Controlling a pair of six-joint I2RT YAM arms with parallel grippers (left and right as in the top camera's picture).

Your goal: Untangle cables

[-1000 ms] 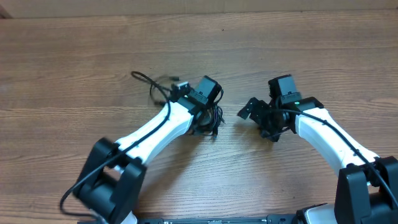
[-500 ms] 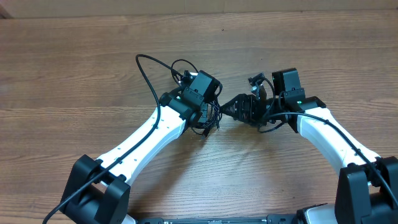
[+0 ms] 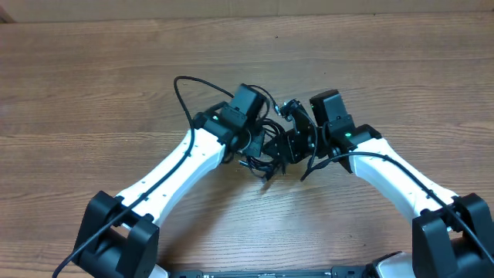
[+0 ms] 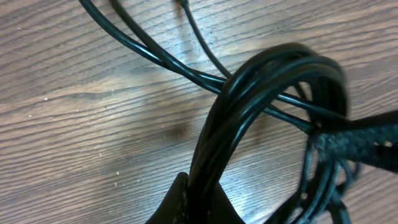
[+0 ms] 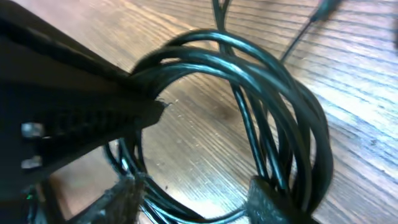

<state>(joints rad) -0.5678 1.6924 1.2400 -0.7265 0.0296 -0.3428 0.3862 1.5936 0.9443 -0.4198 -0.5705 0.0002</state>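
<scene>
The cables (image 3: 266, 161) are a coiled bundle of thin black cords at the table's middle, between both grippers. One loose strand (image 3: 178, 86) loops out above it. My left gripper (image 3: 257, 144) is shut on the bundle. The left wrist view shows its jaws (image 4: 200, 202) clamped on several cords (image 4: 261, 81). My right gripper (image 3: 290, 145) is open, right against the bundle. In the right wrist view its fingers (image 5: 199, 200) are spread, with the coil (image 5: 273, 93) running past them. One finger sits inside the loop.
The table (image 3: 93, 62) is bare brown wood. The two arms meet nose to nose at the centre, with their own thicker black wires running along the white links (image 3: 386, 174).
The right gripper has moved left to the bundle and now reaches into the coil. The left gripper has moved up and right with the bundle, trailing the loose strand.
</scene>
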